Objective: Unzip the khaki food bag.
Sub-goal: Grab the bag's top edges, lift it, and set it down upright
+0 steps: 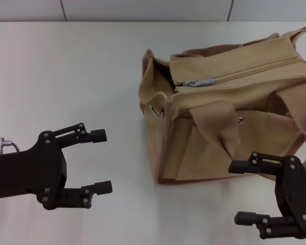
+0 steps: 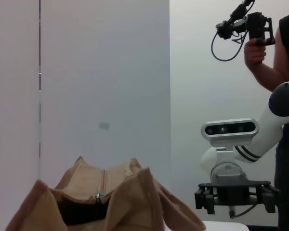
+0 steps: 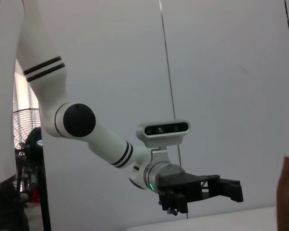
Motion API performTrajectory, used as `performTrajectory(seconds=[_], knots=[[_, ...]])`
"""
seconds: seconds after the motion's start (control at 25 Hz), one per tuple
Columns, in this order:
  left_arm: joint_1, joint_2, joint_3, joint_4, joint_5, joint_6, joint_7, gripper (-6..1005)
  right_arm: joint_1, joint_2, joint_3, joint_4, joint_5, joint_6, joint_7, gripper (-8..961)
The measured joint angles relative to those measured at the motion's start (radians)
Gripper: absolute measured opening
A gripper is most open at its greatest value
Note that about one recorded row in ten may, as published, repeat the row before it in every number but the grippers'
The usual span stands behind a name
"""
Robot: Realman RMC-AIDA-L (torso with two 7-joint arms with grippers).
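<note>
Head view: the white desk (image 1: 66, 76) fills the scene, and the khaki food bag (image 1: 219, 107) sits on its right half, toward the far edge, tilted so one end panel faces the middle of the desk. One wide webbing handle droops in a loop over the bag's near side, and a silver snap button (image 1: 240, 120) shows on that side between its ends. Along the top, the zipper runs closed for most of its length, with the metal pull (image 1: 199, 82) lying near the end that faces the desk's middle, beside a small dark gap.

The left pincer (image 1: 101, 162) hovers over bare desk at the near left, well apart from the bag, its two black fingers spread wide with nothing between them. The right pincer (image 1: 240, 193) hangs at the near right, just in front of the bag's lower corner, its fingers likewise apart and empty.
</note>
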Motion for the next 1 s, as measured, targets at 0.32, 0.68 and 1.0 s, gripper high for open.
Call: performTrajectory(seconds=[0.32,0.68,1.0], knots=[[-0.001,-0.005,0.002,-0.002,0.002,-0.007,0.0,847,-0.003,0.001,0.001,0.001,0.001,0.003,0.0,759],[-0.006,-0.043,-0.005,-0.006,0.002,-0.126,-0.013,832,-0.033,0.002,0.14,0.015,0.058,0.004,0.0,760],[-0.066,-0.079,-0.009,-0.084,-0.009,-0.206,-0.028,819,-0.128,0.002,0.347,0.106,0.225,0.007,-0.07,759]])
